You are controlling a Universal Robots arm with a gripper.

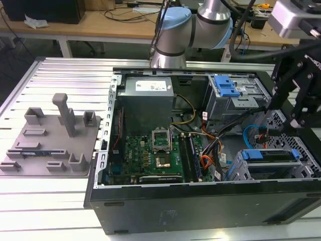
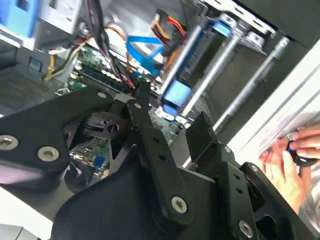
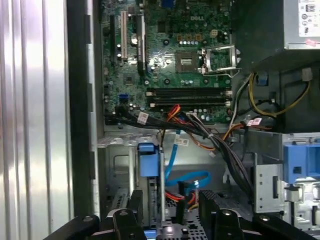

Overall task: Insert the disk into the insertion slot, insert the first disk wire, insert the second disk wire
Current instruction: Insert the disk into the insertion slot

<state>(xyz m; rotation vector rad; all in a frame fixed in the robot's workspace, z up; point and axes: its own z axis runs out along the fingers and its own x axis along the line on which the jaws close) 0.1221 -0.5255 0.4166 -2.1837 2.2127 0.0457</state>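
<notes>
Tool: the tool (image 3: 172,207) is hanging over the disk end of the open computer case (image 1: 200,203), at the exterior view's right; its two black fingers (image 2: 142,95) are standing apart, clamping nothing.
Disk: the disk (image 1: 271,156) is lying in its blue carrier inside the insertion slot (image 1: 239,169), in the case's near corner at the exterior view's right.
Carrier tab: the blue tab (image 3: 148,160) is showing just ahead of the spread fingers in both wrist views.
Blue cable: a flat blue cable (image 3: 187,176) is looping near the disk; where its end is going, I cannot tell.
Motherboard: the green motherboard (image 1: 155,155) is lying exposed mid-case.
Bench: the ribbed metal bench (image 1: 50,206) is carrying the case and a grey fixture plate (image 1: 50,143).
Person: two hands are holding a small dark object outside the case.
</notes>
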